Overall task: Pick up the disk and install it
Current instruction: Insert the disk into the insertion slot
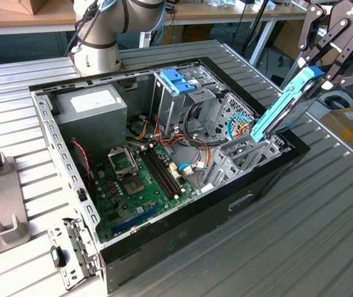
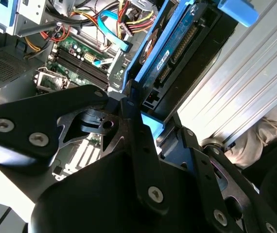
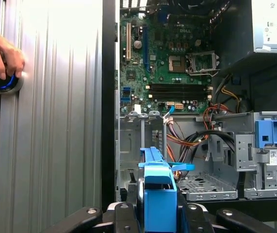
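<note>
The disk point(image 1: 286, 104), a dark drive in a light-blue carrier frame, hangs tilted over the exterior view's right end of the open computer case point(image 1: 226, 204). Its lower end reaches down to the grey drive bay point(image 1: 246, 152). My gripper point(image 1: 322, 64) is shut on the disk's upper end. In the first wrist view the carrier's blue edge point(image 3: 157, 194) stands between my black fingers point(image 3: 121, 212), above the empty bay floor point(image 3: 206, 185). The second wrist view shows the disk's underside with its circuit board and connector point(image 2: 170, 53).
Inside the case lie the green motherboard point(image 1: 139, 179), the grey power-supply box point(image 1: 90, 104), loose cables and a blue latch piece point(image 1: 178, 80) on another cage. A person's hand point(image 3: 2, 48) rests on a round device on the ribbed table. Grey fixtures point(image 1: 3, 170) stand at the exterior view's left.
</note>
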You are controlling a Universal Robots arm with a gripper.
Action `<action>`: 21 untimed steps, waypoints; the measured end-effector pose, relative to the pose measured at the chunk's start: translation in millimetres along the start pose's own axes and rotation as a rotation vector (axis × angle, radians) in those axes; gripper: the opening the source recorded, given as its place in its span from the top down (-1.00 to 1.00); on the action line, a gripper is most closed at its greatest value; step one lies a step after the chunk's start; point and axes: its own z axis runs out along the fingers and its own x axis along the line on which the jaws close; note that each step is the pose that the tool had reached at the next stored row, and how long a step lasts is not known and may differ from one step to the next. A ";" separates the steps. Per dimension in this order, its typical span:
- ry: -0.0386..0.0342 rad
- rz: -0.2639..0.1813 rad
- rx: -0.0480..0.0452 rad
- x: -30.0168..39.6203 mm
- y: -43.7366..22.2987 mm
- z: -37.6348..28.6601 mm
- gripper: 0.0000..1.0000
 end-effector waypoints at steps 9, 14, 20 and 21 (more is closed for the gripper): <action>0.0000 0.000 0.0000 0.0 15.4 1.6 0.26; 0.0000 0.000 0.0000 0.1 22.2 3.3 0.26; 0.0000 0.000 0.0000 0.2 30.7 5.9 0.26; 0.0001 0.000 0.0000 0.2 33.0 6.6 0.26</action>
